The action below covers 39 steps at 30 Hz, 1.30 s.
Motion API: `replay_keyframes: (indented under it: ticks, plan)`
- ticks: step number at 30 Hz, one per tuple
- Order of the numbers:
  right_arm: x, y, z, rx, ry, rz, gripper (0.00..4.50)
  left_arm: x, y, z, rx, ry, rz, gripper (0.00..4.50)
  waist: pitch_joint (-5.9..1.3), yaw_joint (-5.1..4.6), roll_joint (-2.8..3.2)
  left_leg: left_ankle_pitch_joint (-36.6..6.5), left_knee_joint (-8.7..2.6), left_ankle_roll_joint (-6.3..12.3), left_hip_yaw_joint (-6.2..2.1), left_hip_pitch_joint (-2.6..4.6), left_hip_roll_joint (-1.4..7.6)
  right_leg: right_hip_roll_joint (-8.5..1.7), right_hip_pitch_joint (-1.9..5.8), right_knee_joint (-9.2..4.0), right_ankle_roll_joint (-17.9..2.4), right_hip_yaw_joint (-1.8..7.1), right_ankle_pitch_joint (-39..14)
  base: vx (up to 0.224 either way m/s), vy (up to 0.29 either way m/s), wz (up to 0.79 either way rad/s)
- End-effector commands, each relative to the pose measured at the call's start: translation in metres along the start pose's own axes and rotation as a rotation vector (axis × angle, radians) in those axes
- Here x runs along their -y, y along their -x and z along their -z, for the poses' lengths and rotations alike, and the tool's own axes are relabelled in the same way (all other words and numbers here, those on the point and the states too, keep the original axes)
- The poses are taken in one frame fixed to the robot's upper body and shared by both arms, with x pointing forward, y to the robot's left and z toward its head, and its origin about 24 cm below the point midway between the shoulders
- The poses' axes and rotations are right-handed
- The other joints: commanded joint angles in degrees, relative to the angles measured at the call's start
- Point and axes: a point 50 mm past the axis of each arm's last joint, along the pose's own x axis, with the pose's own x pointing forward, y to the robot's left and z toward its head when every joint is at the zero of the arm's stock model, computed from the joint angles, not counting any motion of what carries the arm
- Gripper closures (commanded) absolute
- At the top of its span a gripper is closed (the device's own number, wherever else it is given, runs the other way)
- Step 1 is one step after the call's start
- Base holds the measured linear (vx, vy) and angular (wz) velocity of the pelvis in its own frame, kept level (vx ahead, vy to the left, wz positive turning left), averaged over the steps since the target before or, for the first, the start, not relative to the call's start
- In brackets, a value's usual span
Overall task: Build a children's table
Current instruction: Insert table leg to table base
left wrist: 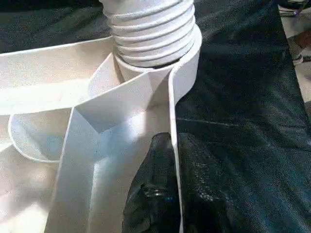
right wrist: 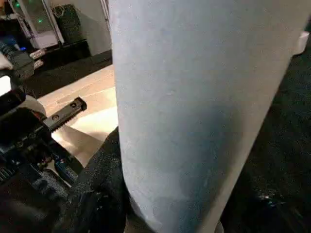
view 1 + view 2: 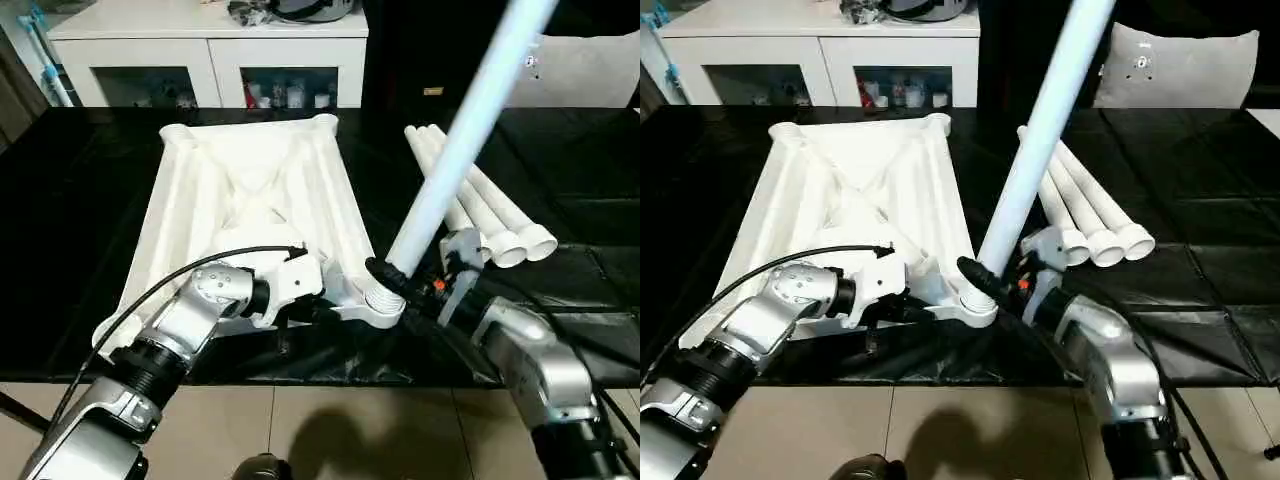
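- Right gripper (image 3: 400,275), jaws about half apart and closed round the fat end of the raised leg (image 3: 462,130): it grips low, just above the ribbed end, which I judge gives best control for seating or turning that end in the socket.
- Biggest thing out there, the black-sheeted work table (image 3: 80,200), carries everything; a white cabinet (image 3: 205,50) stands behind its far edge.
- Next in size, the table top (image 3: 250,200), lying ribbed side up along the table's left half, one corner reaching almost to the near edge so both arms can work on it.
- Raised leg slants up and away to the right, its threaded end (image 1: 153,29) sitting in the corner socket (image 3: 385,308) at the top's near right corner; how deep it is seated I cannot tell.
- Three spare legs (image 3: 480,205) lie side by side on the table's right half, just beyond the right gripper, open ends toward the near edge, handy for the next pick.
- Left gripper (image 1: 160,194), fingers shut, pinches the top's thin rim wall right beside that socket; I read that as steadying the top while the leg goes in.
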Motion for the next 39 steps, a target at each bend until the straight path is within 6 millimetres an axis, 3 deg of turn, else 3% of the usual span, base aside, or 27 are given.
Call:
replay_keyframes:
  ticks: [1, 9, 10, 13, 15, 16, 17, 19, 26, 34, 36, 38, 39]
  plan:
    - [0.002, 0.006, 0.015, -0.075, 0.01, 0.035, 2.57, -0.009, 0.005, -0.013, 0.062, -0.023, -0.055, 4.5, -3.42, -0.24, -0.23, -22.06, -4.97, -2.89, -1.88, 2.62, 3.7, -4.81, 0.53, -6.08, -9.84, 2.07, -18.54, 0.0, 0.0, 0.0]
    - [-0.002, 0.004, 0.021, -0.146, 0.056, -0.035, 2.57, -0.006, 0.007, -0.01, 0.044, -0.038, -0.036, 4.5, -3.24, -0.37, -0.51, -21.5, -5.11, -2.22, -1.89, 2.41, 3.76, -4.79, 0.66, -6.14, -9.63, 2.02, -19.48, 0.0, 0.0, 0.0]
    - [-0.003, 0.003, 0.023, -0.176, 0.068, -0.061, 2.57, -0.006, 0.008, -0.01, 0.035, -0.05, -0.023, 4.5, -3.2, -0.49, -0.79, -21.23, -5.17, -2.16, -1.83, 2.37, 3.77, -4.71, 0.7, -6.18, -9.5, 2.01, -19.37, 0.0, 0.0, 0.0]
    - [-0.004, 0.002, 0.025, -0.218, 0.08, -0.096, 2.57, -0.005, 0.01, -0.009, 0.023, -0.065, -0.011, 4.5, -3.29, -0.59, -0.64, -20.25, -5.11, -1.81, -1.79, 2.31, 3.74, -4.67, 0.7, -6.03, -9.75, 2.04, -17.91, 0.0, 0.0, 0.0]
    - [-0.004, 0.002, 0.029, -0.302, 0.096, -0.166, 2.57, -0.008, 0.013, -0.008, 0.006, -0.073, 0.0, 4.5, -3.38, -0.69, -0.23, -20.3, -5.08, -1.88, -1.83, 2.33, 3.68, -4.48, 0.8, -5.93, -10.06, 1.95, -16.55, 0.0, 0.0, 0.0]
    - [-0.004, 0.002, 0.029, -0.302, 0.096, -0.166, 2.57, -0.008, 0.013, -0.008, 0.006, -0.073, 0.0, 4.5, -3.42, -0.76, -0.41, -19.85, -5.07, -1.77, -1.84, 2.21, 3.64, -4.5, 1.08, -5.84, -10.24, 1.92, -15.73, 0.0, 0.0, 0.0]
    - [-0.004, 0.003, 0.03, -0.329, 0.101, -0.188, 2.57, -0.009, 0.013, -0.007, -0.004, -0.08, 0.008, 4.5, -3.43, -0.57, -0.22, -19.34, -4.97, -1.46, -1.68, 2.41, 3.76, -4.5, 0.79, -5.82, -10.66, 2.02, -14.18, 0.0, 0.0, 0.0]
    - [-0.003, 0.003, 0.031, -0.347, 0.103, -0.204, 2.57, -0.011, 0.015, -0.008, -0.013, -0.089, 0.013, 4.5, -3.28, -0.65, -0.54, -18.97, -4.99, -1.1, -1.64, 2.3, 3.72, -4.43, 0.93, -5.74, -11.22, 1.93, -12.66, 0.0, 0.0, 0.0]
    - [-0.009, 0.003, 0.037, -0.36, 0.08, -0.242, 2.58, -0.02, 0.025, -0.005, -0.041, -0.1, 0.008, 4.5, -2.73, -0.88, -0.48, -20.7, -5.36, -1.41, -1.75, 2.46, 3.81, -4.51, 0.8, -5.99, -11.14, 1.98, -14.7, 0.0, 0.0, 0.0]
    - [-0.017, -0.005, 0.039, -0.329, 0.058, -0.237, 2.58, -0.024, 0.037, 0.001, -0.06, -0.078, -0.012, 4.5, -2.71, -1.68, -0.39, -21.17, -5.71, -1.82, -1.79, 2.48, 3.9, -4.55, 0.92, -5.92, -12.17, 1.95, -12.73, 0.0, 0.0, 0.0]
    - [-0.013, -0.011, 0.036, -0.291, 0.05, -0.165, 2.58, -0.02, 0.038, 0.003, -0.047, -0.049, -0.017, 4.5, -2.58, -1.79, -0.47, -21.38, -5.84, -1.89, -1.76, 2.5, 3.9, -4.58, 0.85, -5.99, -12.34, 1.99, -13.39, 0.0, 0.0, 0.0]
    - [-0.009, -0.015, 0.034, -0.273, 0.054, -0.093, 2.58, -0.016, 0.038, 0.004, -0.033, -0.009, -0.046, 4.5, -2.16, -2.27, -0.47, -23.52, -6.18, -2.88, -1.92, 2.47, 3.94, -4.72, 0.73, -6.09, -12.28, 2.05, -16.75, 0.0, 0.0, 0.0]
    - [-0.005, -0.02, 0.033, -0.258, 0.051, -0.022, 2.58, -0.013, 0.036, 0.001, 0.002, 0.054, -0.098, 4.5, -1.85, -2.46, -0.82, -25.37, -6.3, -3.34, -2.04, 2.57, 3.85, -4.82, 0.72, -6.44, -11.44, 2.07, -20.91, 0.0, 0.0, 0.0]
